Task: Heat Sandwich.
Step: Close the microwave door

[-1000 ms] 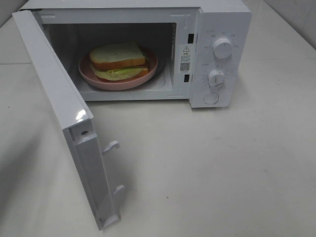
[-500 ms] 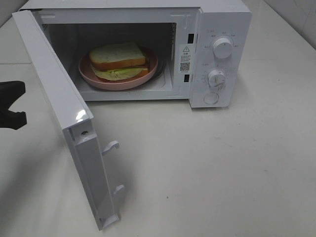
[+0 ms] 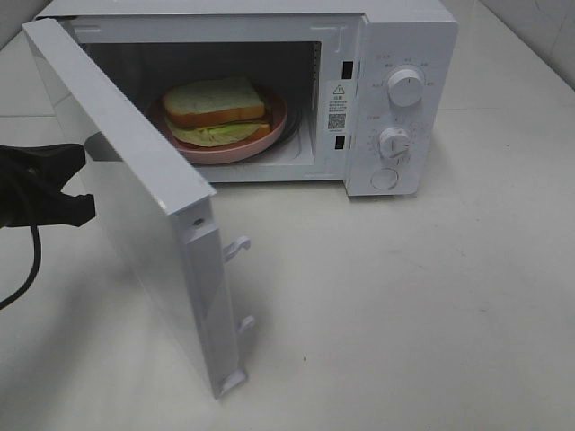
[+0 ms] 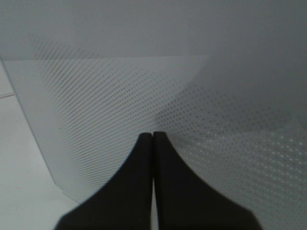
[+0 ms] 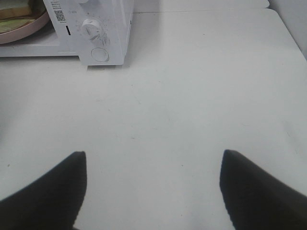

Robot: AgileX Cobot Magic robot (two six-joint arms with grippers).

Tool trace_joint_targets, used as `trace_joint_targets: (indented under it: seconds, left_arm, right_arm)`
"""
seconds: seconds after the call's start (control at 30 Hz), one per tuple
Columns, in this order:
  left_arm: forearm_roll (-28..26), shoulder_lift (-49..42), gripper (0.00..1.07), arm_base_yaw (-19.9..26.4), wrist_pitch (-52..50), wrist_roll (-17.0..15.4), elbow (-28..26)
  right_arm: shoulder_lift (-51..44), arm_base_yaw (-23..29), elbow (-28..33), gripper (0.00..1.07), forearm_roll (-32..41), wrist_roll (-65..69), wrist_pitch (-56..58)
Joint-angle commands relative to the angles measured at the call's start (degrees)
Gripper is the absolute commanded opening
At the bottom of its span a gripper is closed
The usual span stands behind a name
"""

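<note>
The sandwich (image 3: 218,108), pale bread with green and orange filling, lies on a round pink plate (image 3: 229,148) inside the white microwave (image 3: 404,36). The microwave door (image 3: 135,197) stands partly open, hinged on the left. My left gripper (image 3: 79,182) is at the door's outer face; the left wrist view shows it (image 4: 152,136) shut, tips against the door's dotted window (image 4: 192,72). My right gripper (image 5: 153,154) is open and empty over the bare table, right of the microwave; the sandwich (image 5: 12,9) shows at that view's corner.
The microwave's two knobs (image 3: 406,87) (image 3: 393,142) and a round button (image 3: 384,178) are on its right panel. The white table (image 3: 431,305) spreads in front and to the right. A black cable (image 3: 31,260) hangs from the left arm.
The left gripper came in from the left edge and reached the door's outer face. The door has swung partway toward the microwave opening.
</note>
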Motion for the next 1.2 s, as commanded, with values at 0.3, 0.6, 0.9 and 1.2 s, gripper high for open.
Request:
trace_joint_targets:
  seconds: [0.3,0.6,0.9,1.2]
  left_arm:
    - [-9.1,4.0,0.00,-9.1,-0.5,3.0,-3.8]
    - [-13.8,6.8,0.00,-14.0,0.2,3.7,-8.7]
    - [-14.8,9.8,0.00,-17.2,3.5,3.7,-15.6]
    - [-15.4,13.1,0.00,-19.1,7.2,3.9,-22.7]
  right_arm:
    - [-1.6,-0.3,0.0,0.74,-0.1,-0.3,-0.1]
    - [-1.6,-0.3,0.0,0.74,-0.1,-0.3,-0.1]
    - [-1.6,-0.3,0.0,0.74,-0.1,-0.3,-0.1]
    - [-1.6,-0.3,0.0,0.74,-0.1,-0.3,-0.1]
